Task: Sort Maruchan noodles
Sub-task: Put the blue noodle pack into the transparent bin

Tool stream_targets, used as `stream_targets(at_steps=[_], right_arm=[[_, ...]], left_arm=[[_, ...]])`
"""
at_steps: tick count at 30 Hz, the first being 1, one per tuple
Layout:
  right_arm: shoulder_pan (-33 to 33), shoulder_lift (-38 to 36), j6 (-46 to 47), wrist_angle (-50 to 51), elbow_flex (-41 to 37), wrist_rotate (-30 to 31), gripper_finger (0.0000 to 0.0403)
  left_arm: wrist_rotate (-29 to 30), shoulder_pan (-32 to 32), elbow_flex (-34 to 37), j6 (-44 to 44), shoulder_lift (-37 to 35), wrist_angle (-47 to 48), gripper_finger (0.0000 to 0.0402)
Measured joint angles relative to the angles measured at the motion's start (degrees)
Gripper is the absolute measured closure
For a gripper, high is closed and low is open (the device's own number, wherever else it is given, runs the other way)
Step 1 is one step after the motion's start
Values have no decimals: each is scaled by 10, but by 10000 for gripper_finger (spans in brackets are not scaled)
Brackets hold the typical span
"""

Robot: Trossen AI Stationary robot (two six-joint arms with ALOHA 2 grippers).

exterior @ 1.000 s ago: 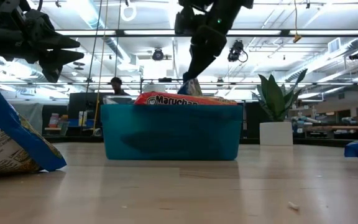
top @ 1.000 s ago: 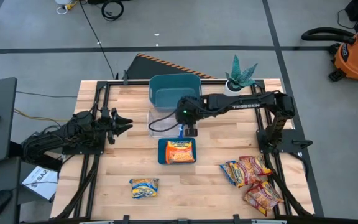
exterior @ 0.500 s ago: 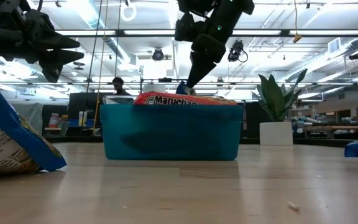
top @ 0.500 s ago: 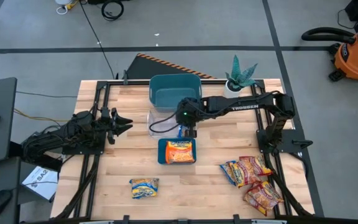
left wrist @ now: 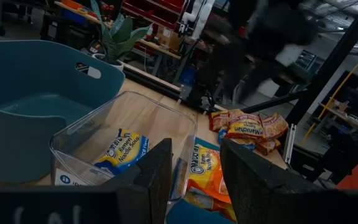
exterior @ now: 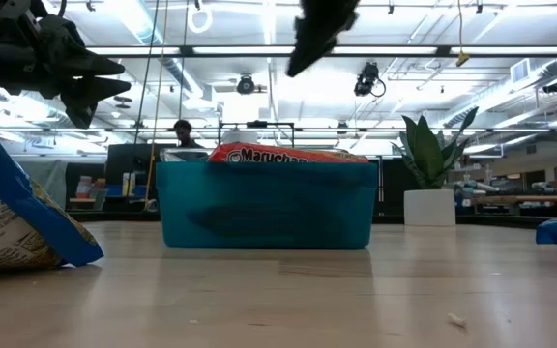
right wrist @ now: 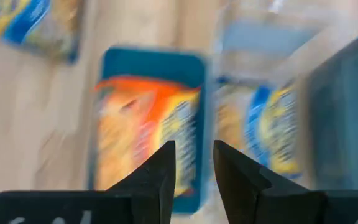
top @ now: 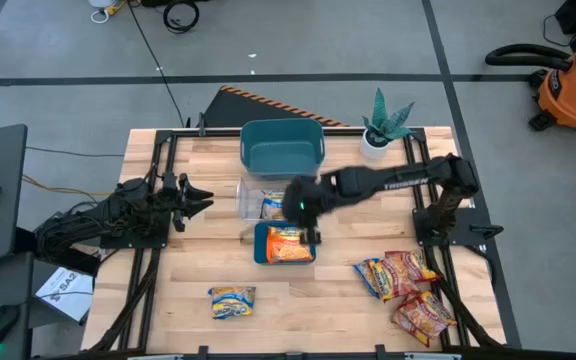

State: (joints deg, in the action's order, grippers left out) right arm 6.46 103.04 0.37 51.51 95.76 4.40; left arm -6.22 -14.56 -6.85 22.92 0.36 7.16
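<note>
My right gripper (top: 310, 233) is open and empty, hovering above the far right part of a small teal bin (top: 258, 246) that holds an orange Maruchan packet (top: 288, 245). It shows high up in the low view (exterior: 309, 39) and in its own wrist view (right wrist: 192, 171). A yellow-and-blue packet (top: 273, 207) lies flat in the clear bin (top: 250, 192) just behind. Another yellow-and-blue packet (top: 232, 301) lies on the table near the front. Several red and orange packets (top: 408, 290) lie in a pile at the right. My left gripper (top: 198, 197) waits open at the table's left.
A large empty teal bin (top: 281, 148) stands at the far edge behind the clear bin. A potted plant (top: 386, 125) stands at the far right. Bare wood lies between the small teal bin and the front packet. A person (exterior: 179, 130) shows far off in the room.
My right gripper has risen and come toward the near edge, from over the clear bin to over the small teal bin. The yellow-and-blue packet that hung below it now lies in the clear bin.
</note>
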Motion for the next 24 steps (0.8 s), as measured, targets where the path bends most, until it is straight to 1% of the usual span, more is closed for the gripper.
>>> stream_targets(at_steps=[5,9,12,16,18,22,24], right_arm=[[74,0,73,69,-42,-1,288],[115,0,136,92,-91,0,288],[134,0,183,86,-141,0,283],[142,0,221,68,-213,-31,269],[142,0,236,57,-244,-58,260],[138,0,259,14,-289,-117,242],[137,0,268,-5,-304,-130,234]], left_arm=[[0,0,0,0,0,0,260],[0,0,0,0,0,0,260],[0,0,0,0,0,0,260],[0,0,0,0,0,0,260],[0,0,0,0,0,0,260],[0,0,0,0,0,0,260],[0,0,0,0,0,0,260]])
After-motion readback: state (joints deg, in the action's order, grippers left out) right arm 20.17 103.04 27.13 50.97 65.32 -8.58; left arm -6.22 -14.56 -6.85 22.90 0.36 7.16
